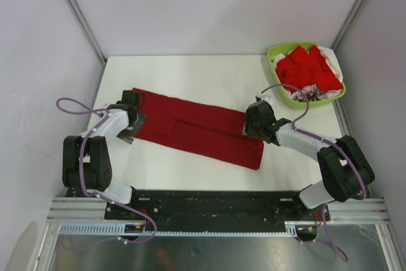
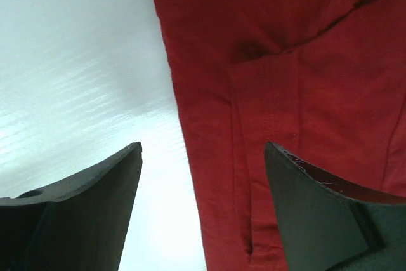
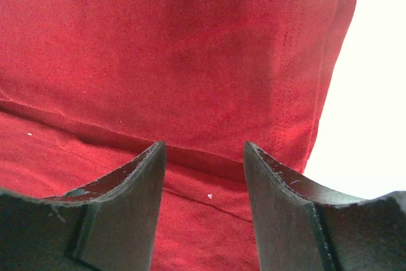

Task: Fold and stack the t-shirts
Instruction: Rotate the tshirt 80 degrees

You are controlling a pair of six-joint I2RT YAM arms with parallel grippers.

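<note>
Crimson t-shirt — arms bent low, left tool, right tool agape.

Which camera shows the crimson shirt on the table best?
Top external: it shows the crimson shirt whole, a long folded strip. Left wrist shows only one edge with a seam; right wrist only a folded corner.

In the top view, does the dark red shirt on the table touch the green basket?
No, bare white table separates the crimson shirt from the lime-green basket.
</note>
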